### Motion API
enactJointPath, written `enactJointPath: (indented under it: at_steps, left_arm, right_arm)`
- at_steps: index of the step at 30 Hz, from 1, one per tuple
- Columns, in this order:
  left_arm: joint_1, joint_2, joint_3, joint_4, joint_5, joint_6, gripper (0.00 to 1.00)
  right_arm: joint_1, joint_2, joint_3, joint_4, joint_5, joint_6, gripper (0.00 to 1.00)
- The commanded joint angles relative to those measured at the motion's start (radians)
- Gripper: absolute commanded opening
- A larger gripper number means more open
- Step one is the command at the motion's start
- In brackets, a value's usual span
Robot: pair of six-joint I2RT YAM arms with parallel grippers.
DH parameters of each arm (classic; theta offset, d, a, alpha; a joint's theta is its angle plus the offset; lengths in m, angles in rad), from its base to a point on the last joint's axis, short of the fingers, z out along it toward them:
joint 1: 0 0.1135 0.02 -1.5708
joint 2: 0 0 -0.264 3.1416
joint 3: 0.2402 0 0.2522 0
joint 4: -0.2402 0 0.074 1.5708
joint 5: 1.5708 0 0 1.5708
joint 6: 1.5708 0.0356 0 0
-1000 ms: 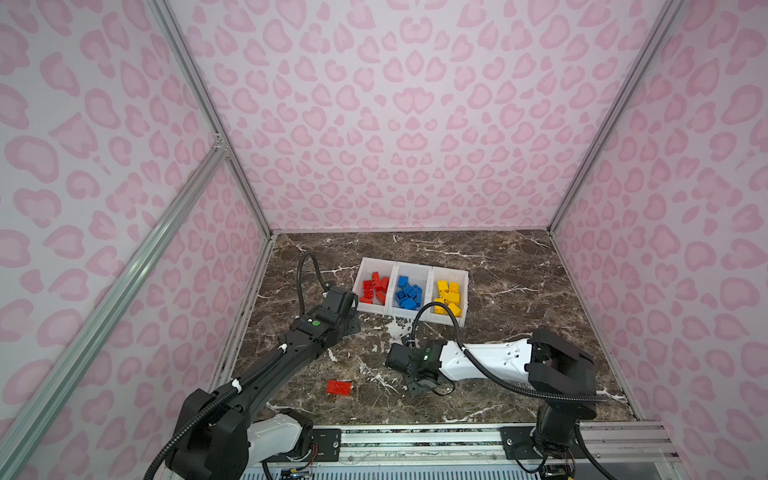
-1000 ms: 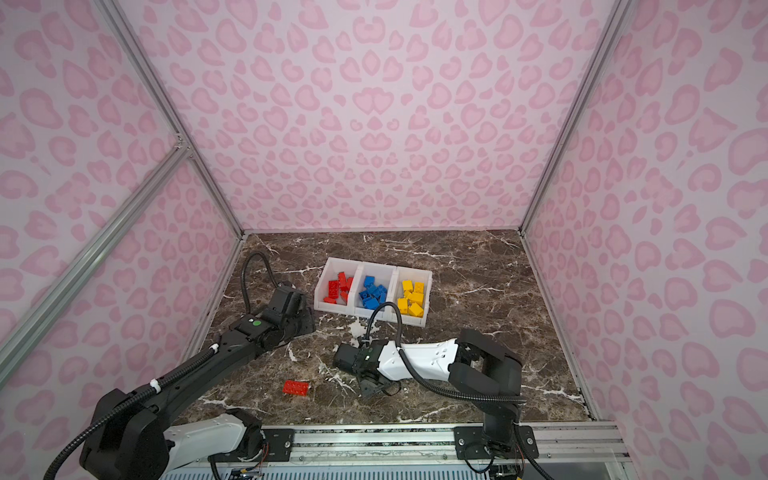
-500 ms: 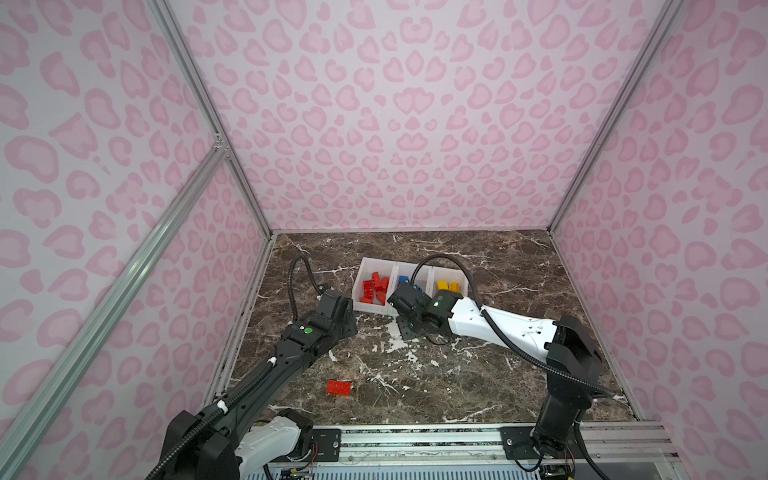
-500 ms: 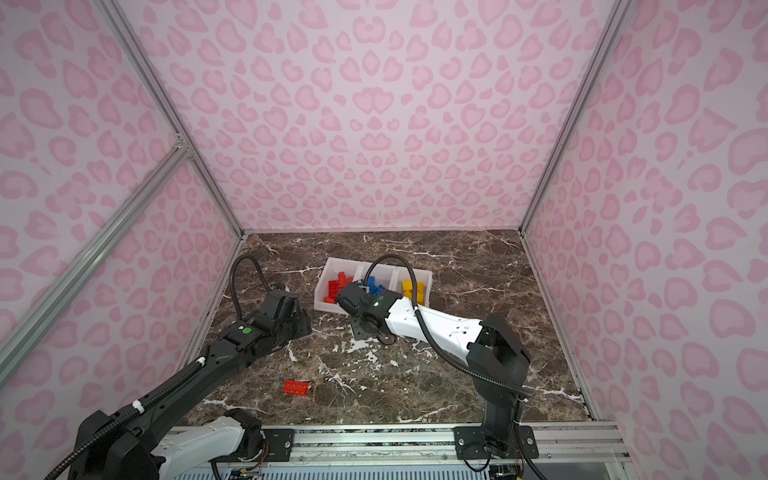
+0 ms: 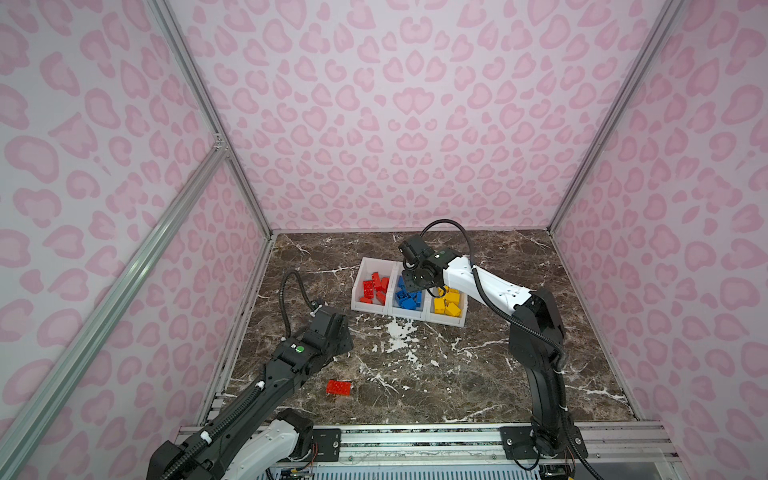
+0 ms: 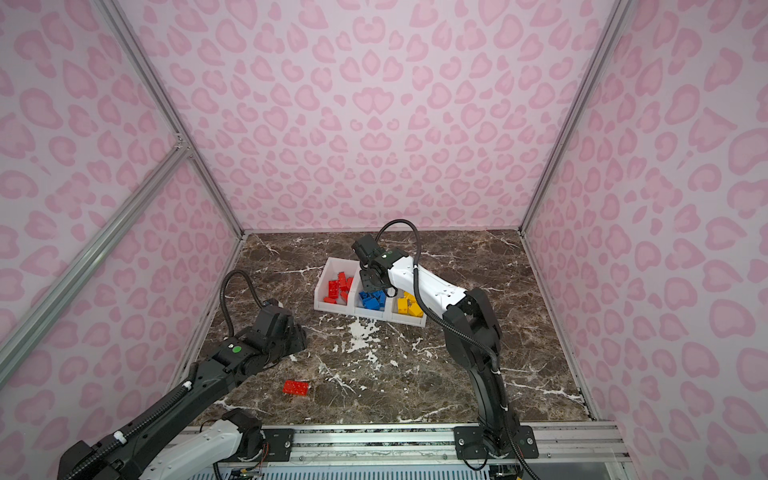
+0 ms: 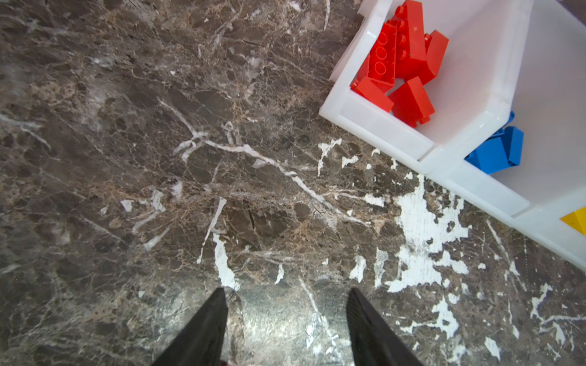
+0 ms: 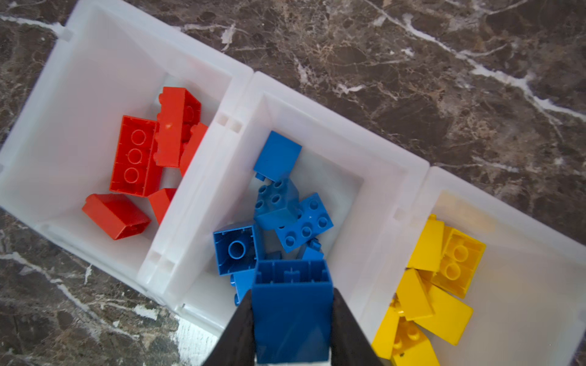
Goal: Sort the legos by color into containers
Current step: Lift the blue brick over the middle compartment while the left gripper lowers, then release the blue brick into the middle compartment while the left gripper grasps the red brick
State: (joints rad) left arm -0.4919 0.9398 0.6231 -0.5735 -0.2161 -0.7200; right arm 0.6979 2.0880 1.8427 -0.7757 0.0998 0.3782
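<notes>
Right hand (image 8: pixel 293 293) with lego (image 8: pixel 291 320), now above containers (image 8: pixel 385 190)

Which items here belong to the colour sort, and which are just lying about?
Job: three joined white plastic bins; red plastic bricks, blue plastic bricks, yellow plastic bricks inside them; single blue plastic brick clamped in the right gripper; loose red oblong brick at the front; open left gripper.
Just there: brown marble-pattern tabletop; aluminium base rail; pink spotted walls.

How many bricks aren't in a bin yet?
2: red brick on the table, front left; blue brick in the right claw over the middle bin. More could be hidden.
</notes>
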Motion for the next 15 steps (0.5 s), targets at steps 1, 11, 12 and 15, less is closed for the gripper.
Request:
enactJointPath:
  at_steps: [1,11,12,15]
  left_arm:
    - [-0.009,-0.009,-0.018,-0.026,0.006,-0.030,0.63]
    - [-0.052,-0.013,-0.033,-0.068,-0.014,-0.050,0.63]
    - [-0.055,-0.013,-0.035,-0.073,-0.018,-0.052,0.63]
    - [-0.069,-0.014,-0.036,-0.084,-0.023,-0.065,0.63]
  right_arm:
    - [-0.004,0.001,-0.002,-0.005,-0.017,-0.003,0.54]
    - [0.002,-0.068,-0.054,0.009,-0.002,-0.004,0.66]
    - [0.002,-0.077,-0.063,0.014,-0.004,-0.003,0.66]
    - [0.002,-0.104,-0.095,0.033,-0.012,0.001,0.66]
